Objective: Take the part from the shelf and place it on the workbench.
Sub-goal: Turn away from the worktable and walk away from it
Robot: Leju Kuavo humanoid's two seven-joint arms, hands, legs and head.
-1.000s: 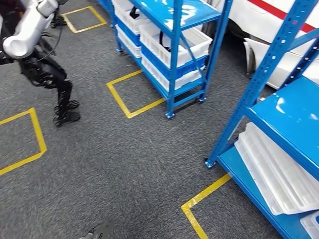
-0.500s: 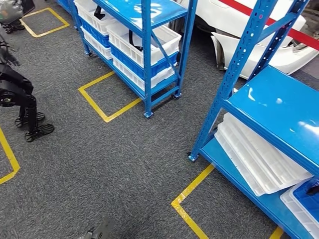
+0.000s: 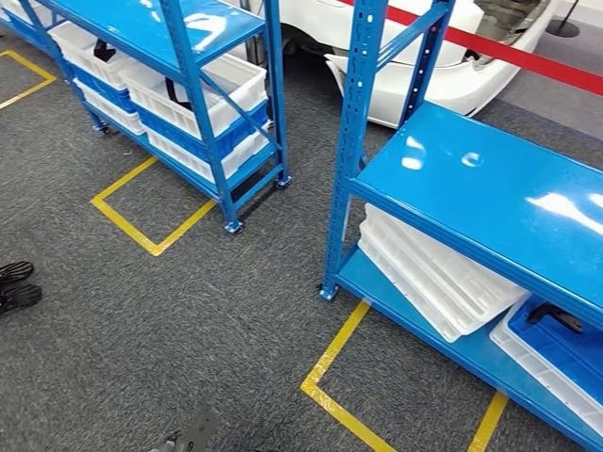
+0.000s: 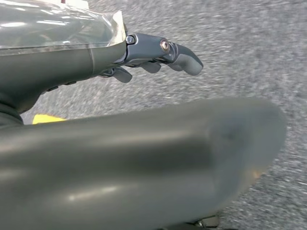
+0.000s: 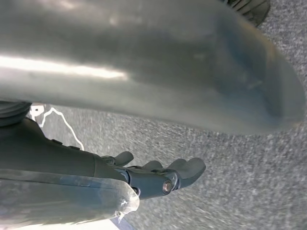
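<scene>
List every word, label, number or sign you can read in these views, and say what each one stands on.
None can be read.
The near blue shelf and the far blue shelf bear no label.
The white trays and white bins show no print.
The yellow floor tape forms plain outlines, without text.
The white car body stands behind a red belt, no lettering.

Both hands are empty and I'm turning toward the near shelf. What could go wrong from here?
1. The near shelf's blue upright stands close ahead; a stride or arm swing might clip it.
2. The dark part lies in a blue bin under the low upper deck, so reaching in looks tight.
3. The left hand and right hand hang over carpet, far from the bin.
</scene>
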